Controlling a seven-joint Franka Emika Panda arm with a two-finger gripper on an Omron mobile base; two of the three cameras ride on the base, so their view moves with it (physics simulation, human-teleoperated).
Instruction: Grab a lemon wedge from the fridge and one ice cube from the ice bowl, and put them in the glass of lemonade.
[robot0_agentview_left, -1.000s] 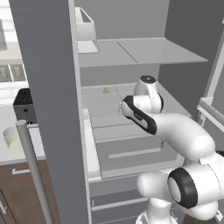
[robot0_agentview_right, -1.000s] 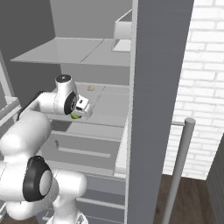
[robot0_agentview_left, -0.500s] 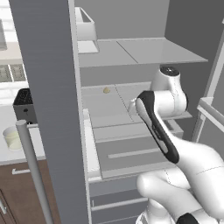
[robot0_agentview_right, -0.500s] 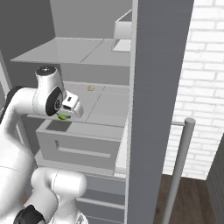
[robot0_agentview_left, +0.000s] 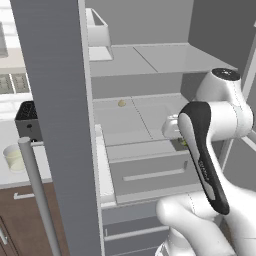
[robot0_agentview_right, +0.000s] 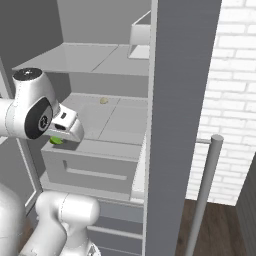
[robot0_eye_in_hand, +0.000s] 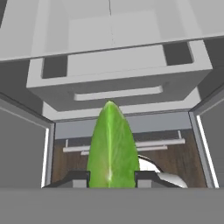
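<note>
In the left base view, the glass of lemonade (robot0_agentview_left: 13, 158) stands at nine o'clock on the white counter (robot0_agentview_left: 10, 176), just in front of a black toaster (robot0_agentview_left: 27, 119) and partly hidden by the silver bar handle (robot0_agentview_left: 40, 197) of the open grey fridge (robot0_agentview_left: 55, 90) door. On the middle fridge shelf (robot0_agentview_left: 135, 112), toward eleven o'clock, lies a small beige lump (robot0_agentview_left: 121, 103). At three o'clock the gripper (robot0_agentview_left: 179, 136) hangs over the front edge of that shelf, above the pulled-out drawer (robot0_agentview_left: 150, 172); a speck of green, the lemon wedge (robot0_agentview_left: 183, 143), shows just beneath it.

From the right base view the gripper (robot0_agentview_right: 64, 134) sits at nine o'clock, with the wedge (robot0_agentview_right: 56, 141) peeking out below as a green spot, clear of the shelf.

The hand view settles the hold: the two dark fingertips (robot0_eye_in_hand: 78, 178) stand narrowly apart and pinch the wedge (robot0_eye_in_hand: 112, 148) at its broad base, its pointed end rising toward twelve o'clock.

The piece is probably very light, so weight is no concern, but its skin is likely smooth and its flesh soft and wet, so it could slip or squash. The flanks taper, and a pinch too near the tip would probably squeeze it out. The present hold across the thickest part looks the safest; gentle pressure should do.
</note>
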